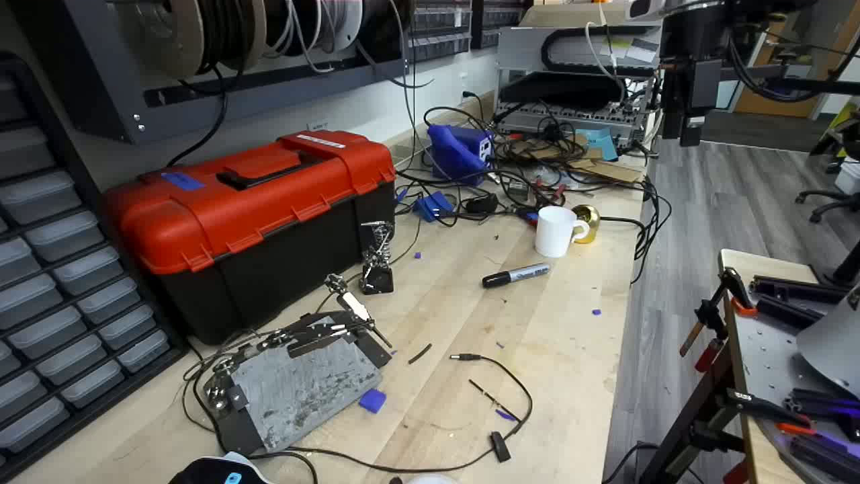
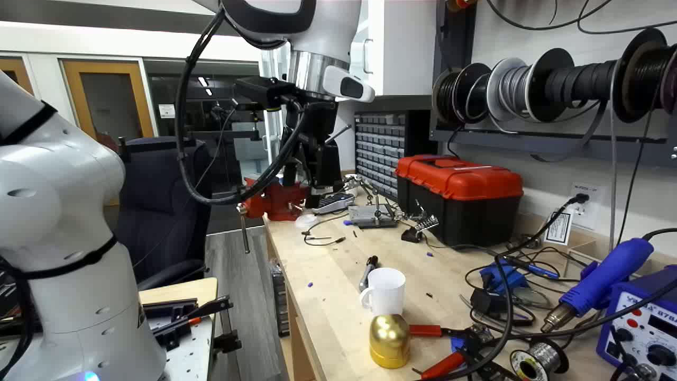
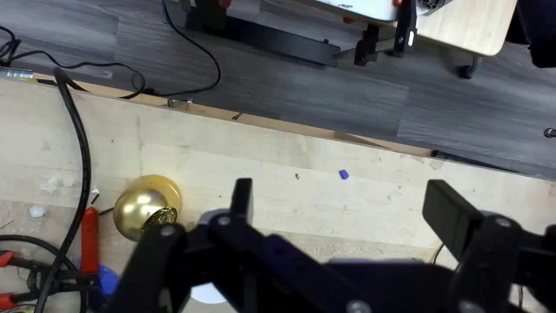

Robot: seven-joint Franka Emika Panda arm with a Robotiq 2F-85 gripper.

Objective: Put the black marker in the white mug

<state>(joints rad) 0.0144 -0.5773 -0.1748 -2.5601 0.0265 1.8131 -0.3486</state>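
One cluttered bench point(image 1: 571, 356); floor point(image 1: 725, 195) seemingly planked.

in an exterior view | black marker point(image 2: 365, 276): partly behind white mug point(image 2: 389, 294) | arm point(image 2: 330, 33): cut off above

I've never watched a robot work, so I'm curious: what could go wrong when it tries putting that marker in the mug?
The marker lies flat and looks round, so the open claw might roll it away while closing. The upright mug stands nearby; a bump could tip it or push it into the gold container beside it. If carried level, the marker may catch on the mug instead of dropping in.
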